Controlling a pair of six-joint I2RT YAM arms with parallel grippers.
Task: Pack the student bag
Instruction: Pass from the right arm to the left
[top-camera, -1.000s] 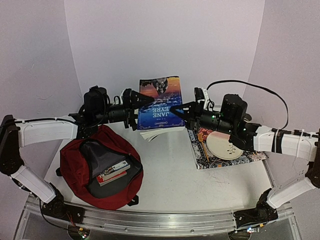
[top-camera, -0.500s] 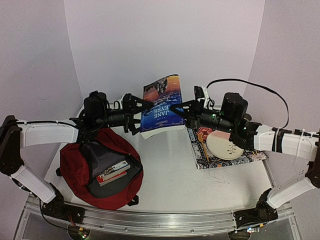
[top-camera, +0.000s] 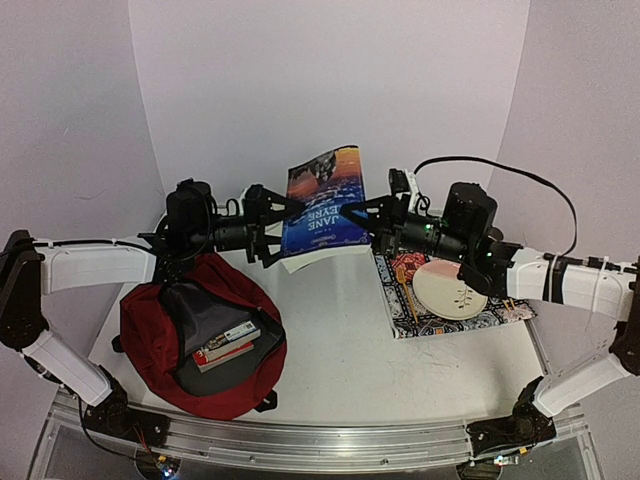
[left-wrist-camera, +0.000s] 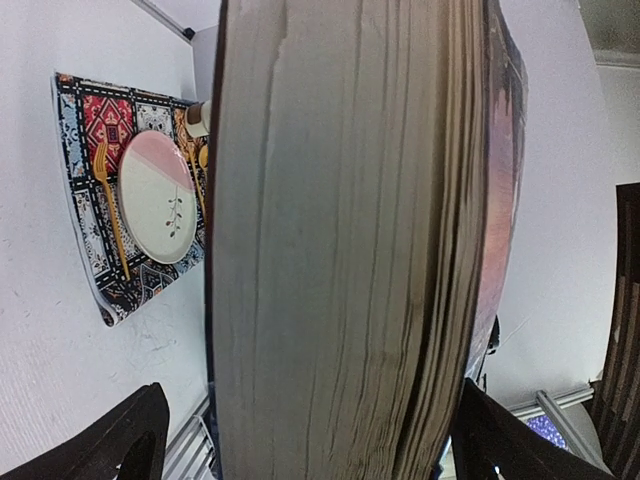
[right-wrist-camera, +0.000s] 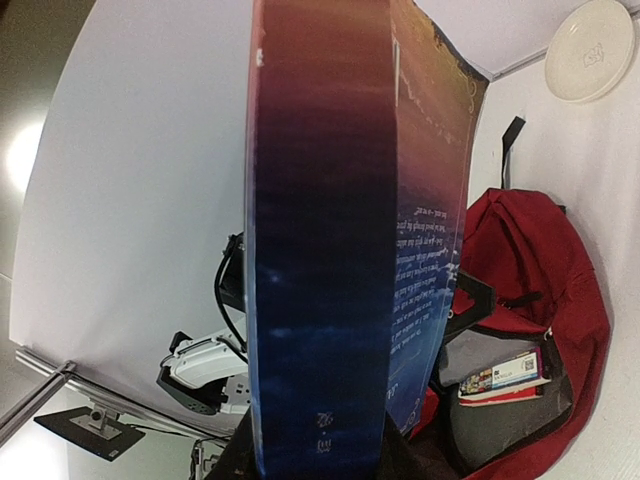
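A thick paperback with a blue and orange cover (top-camera: 322, 205) is held tilted above the table's far middle. My right gripper (top-camera: 355, 215) is shut on its spine, which fills the right wrist view (right-wrist-camera: 320, 230). My left gripper (top-camera: 283, 232) is open and straddles the page edge (left-wrist-camera: 340, 250). One finger (left-wrist-camera: 500, 440) touches the book and the other (left-wrist-camera: 130, 440) stands a little off it. The dark red student bag (top-camera: 150, 330) lies open at the near left with other books (top-camera: 228, 345) inside. It also shows in the right wrist view (right-wrist-camera: 540, 270).
A patterned placemat (top-camera: 440, 315) lies at the right under my right arm, with a white plate (top-camera: 450, 288) and gold cutlery on it. The mat (left-wrist-camera: 85, 240) also shows in the left wrist view. A metal rail runs along the table's near edge.
The book has tipped up more steeply and shifted slightly right. The left gripper's jaws have spread around its page edge. The right gripper has kept hold of the spine.
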